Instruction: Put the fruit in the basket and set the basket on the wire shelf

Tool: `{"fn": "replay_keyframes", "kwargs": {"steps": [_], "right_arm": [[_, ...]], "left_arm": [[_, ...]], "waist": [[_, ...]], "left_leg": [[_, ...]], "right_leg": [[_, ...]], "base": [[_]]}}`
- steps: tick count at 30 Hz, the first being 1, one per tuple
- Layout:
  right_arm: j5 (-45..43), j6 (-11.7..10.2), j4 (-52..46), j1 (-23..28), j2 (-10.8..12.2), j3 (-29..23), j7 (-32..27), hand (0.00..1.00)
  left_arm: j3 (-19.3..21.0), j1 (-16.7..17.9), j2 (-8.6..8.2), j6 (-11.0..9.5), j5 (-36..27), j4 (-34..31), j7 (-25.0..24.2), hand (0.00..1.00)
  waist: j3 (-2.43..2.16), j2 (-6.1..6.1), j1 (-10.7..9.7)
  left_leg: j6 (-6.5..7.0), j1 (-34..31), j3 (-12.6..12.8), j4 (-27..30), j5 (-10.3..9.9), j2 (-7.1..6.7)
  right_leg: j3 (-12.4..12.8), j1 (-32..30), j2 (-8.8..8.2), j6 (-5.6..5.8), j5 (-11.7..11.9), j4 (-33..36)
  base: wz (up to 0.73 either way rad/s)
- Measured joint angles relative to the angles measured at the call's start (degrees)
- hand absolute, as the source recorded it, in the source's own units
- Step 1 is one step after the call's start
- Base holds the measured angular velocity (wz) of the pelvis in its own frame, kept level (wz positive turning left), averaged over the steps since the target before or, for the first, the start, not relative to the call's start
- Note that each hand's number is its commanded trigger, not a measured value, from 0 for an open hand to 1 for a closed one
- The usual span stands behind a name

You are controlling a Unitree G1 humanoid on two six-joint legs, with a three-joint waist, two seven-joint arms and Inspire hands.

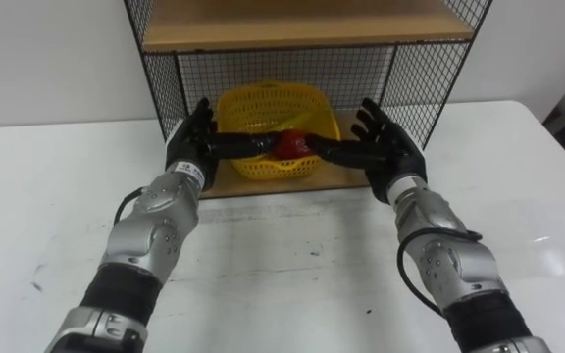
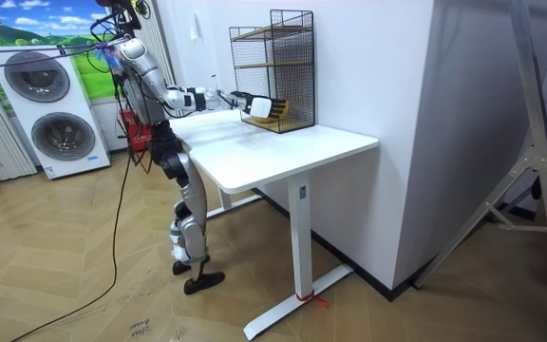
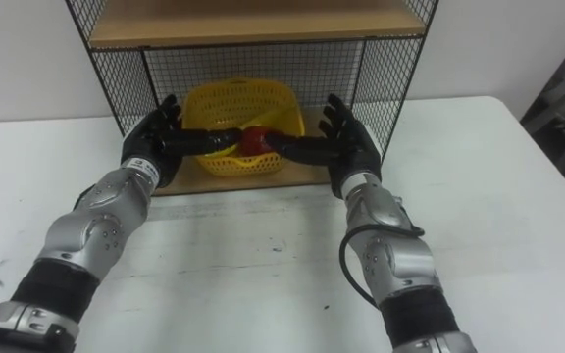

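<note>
Open wire shelf [image 1: 302, 27] front between mesh sides [image 1: 165, 90]

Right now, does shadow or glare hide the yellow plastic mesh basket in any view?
Left eye view: no glare, the yellow plastic mesh basket well lit beneath the wooden board; left hand and right hand cross its front. Room view: right hand hides most of it.

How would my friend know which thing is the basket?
Find the white table, then the wire shelf at its back. On the shelf's bottom board, between the left hand and right hand, sits the basket. It is yellow, with a red fruit at its front.
</note>
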Motion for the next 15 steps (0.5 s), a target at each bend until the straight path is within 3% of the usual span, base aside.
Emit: {"fn": "replay_keyframes", "kwargs": {"steps": [10,15], "right_arm": [[-1.66,0.00,-1.69,0.00,-1.19,-0.04,1.00,0.00],[-5.53,-0.04,-6.40,0.00,-1.45,-0.65,1.12,0.00]], "left_arm": [[0.11,-0.01,0.04,0.00,-0.20,-1.99,0.45,0.00],[1.74,0.01,0.00,-0.01,0.26,-7.54,1.62,0.00]], "waist": [[-0.06,-0.08,-0.02],[-0.28,-0.04,-0.09]], "left_leg": [[0.00,-0.25,0.04,-0.01,0.00,0.00],[-0.01,-0.21,0.37,-0.03,0.01,0.07]], "right_leg": [[0.10,-0.40,0.00,0.00,0.00,0.01],[1.02,-0.49,0.19,-0.05,0.05,0.04]], "base": [[0.00],[-0.05]]}}
